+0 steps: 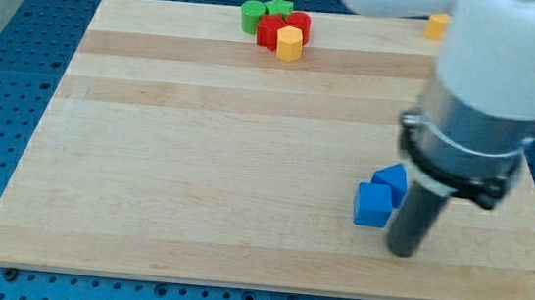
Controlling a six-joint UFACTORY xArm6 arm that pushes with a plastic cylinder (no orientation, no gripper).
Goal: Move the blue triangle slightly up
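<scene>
The pale wooden bench [246, 168] lies on a blue perforated base [0, 65]. I take the blue cube [372, 205] as landmark; it sits on the bench's lower right part. The blue triangle-shaped block [393, 180], the task's thing, is just above and to the right of that cube, touching it or nearly so.

My tip [402, 252], the lower end of a straight dark rod, is just to the right of the blue cube and slightly below it, close to its right side; whether it touches the cube cannot be told. It is below the blue triangle-shaped block. The arm carries no pincer, so nothing is gripped. The white and grey arm body [489, 102] rises above the rod and hides the bench behind it.

Far above and to the left of the cube, near the bench's top edge, stands a tight cluster: a green round block [252, 16], a green star-shaped block [279, 7], red blocks [273, 30] of unclear shape and a yellow hexagonal block [289, 44]. Above the cube, at the top edge, an orange-yellow block [438, 27] partly shows.
</scene>
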